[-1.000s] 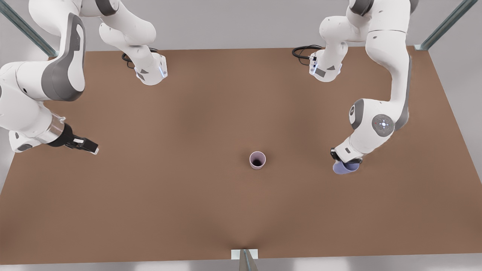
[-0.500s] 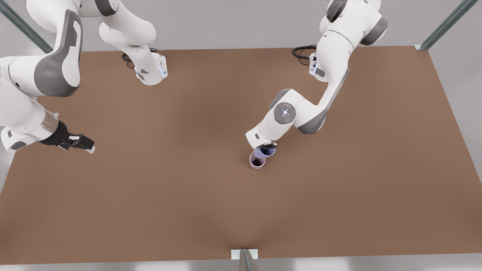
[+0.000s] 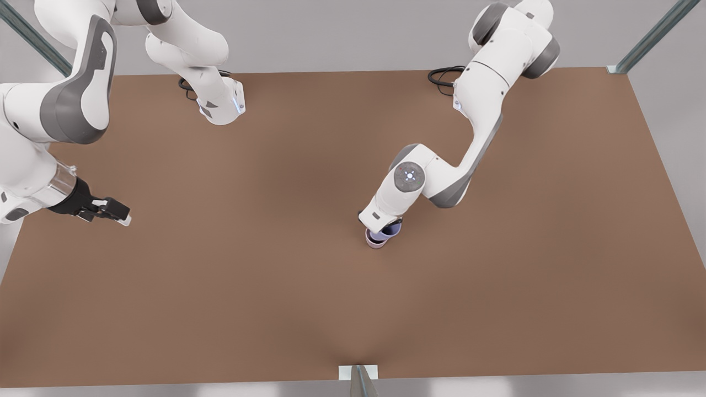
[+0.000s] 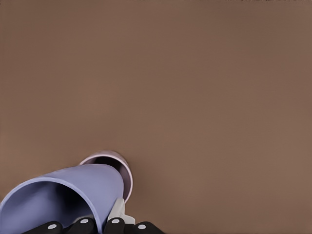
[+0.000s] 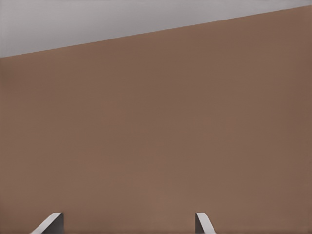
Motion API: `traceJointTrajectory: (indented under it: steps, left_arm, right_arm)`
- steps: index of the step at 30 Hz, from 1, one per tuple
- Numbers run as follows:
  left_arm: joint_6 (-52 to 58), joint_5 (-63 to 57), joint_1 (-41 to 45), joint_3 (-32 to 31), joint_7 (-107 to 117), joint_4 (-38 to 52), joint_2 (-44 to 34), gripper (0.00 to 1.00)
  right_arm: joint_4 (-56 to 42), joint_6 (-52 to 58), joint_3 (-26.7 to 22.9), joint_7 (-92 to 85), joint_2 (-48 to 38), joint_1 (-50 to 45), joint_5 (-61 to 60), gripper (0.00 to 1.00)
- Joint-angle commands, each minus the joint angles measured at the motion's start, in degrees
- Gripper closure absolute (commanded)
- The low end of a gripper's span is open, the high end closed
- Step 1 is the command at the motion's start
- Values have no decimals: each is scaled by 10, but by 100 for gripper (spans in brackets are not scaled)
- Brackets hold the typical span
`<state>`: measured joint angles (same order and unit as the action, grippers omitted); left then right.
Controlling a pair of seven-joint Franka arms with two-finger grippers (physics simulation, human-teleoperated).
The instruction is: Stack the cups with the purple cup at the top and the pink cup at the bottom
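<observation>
The purple cup (image 3: 390, 231) hangs tilted in my left gripper (image 3: 385, 225), which is shut on its rim wall at the front view's middle. In the left wrist view the purple cup (image 4: 58, 195) leans with its base over the mouth of the pink cup (image 4: 126, 166), and one finger (image 4: 116, 212) presses its outer wall. The pink cup (image 3: 375, 243) stands upright on the table, mostly covered by the purple one. Whether the two cups touch I cannot tell. My right gripper (image 3: 124, 220) waits open at the front view's left, with nothing between its fingertips (image 5: 52, 222).
The brown table (image 3: 276, 264) stretches wide around the cups. Both arm bases (image 3: 220, 105) stand at its far edge, and a metal bracket (image 3: 358, 375) sits at the near edge. The right wrist view shows bare table (image 5: 156, 146) up to its edge.
My left gripper carried the purple cup from the front view's right across to the pink cup and lowered it onto its mouth. The right arm drew back slightly toward the left.
</observation>
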<state>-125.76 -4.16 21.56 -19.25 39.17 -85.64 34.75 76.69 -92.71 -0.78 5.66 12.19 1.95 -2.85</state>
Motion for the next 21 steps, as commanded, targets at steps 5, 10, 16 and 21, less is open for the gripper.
traceJointTrajectory:
  steps: [5, 10, 16, 21]
  left_arm:
    - [-16, -10, 1, 0, 132, -1, 4, 79]
    - [-16, -11, 1, -1, 132, -1, 8, 79]
    - [-16, -20, 2, -1, 132, -2, 9, 68]
    - [-16, -20, 2, 0, 131, -1, 12, 22]
  right_arm:
    - [0, -3, 0, -19, 0, 1, 0, 0]
    - [0, -3, 0, -19, 0, 1, 0, 0]
    - [0, -3, 0, -19, 1, 7, -1, 0]
    - [0, -7, 0, -19, 2, 8, 0, 0]
